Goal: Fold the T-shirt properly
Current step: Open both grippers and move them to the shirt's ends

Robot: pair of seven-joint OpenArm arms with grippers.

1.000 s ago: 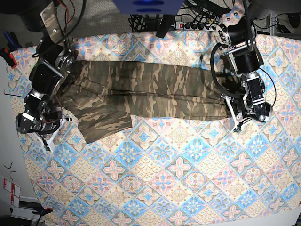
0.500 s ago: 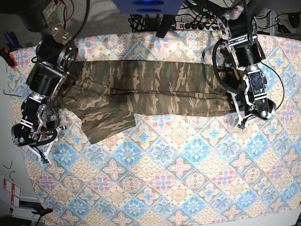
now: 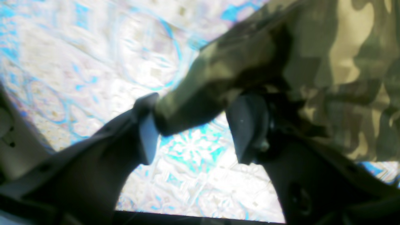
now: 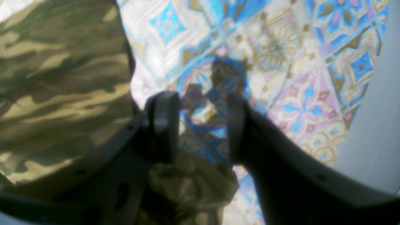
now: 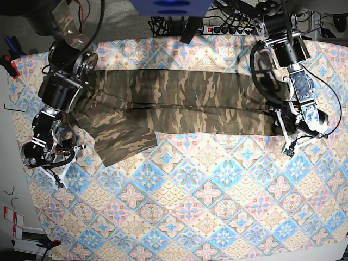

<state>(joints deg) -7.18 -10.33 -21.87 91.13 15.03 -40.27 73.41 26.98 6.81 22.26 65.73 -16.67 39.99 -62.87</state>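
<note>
Both arms pulled outward since before; left gripper jaws apart, T-shirt corner lying between; right gripper open, empty. Regrasp hems evenly before folding.

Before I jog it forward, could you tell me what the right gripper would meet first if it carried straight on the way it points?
Probably bare tablecloth: the right gripper stands open with nothing between its fingers, the T-shirt off to one side.
</note>
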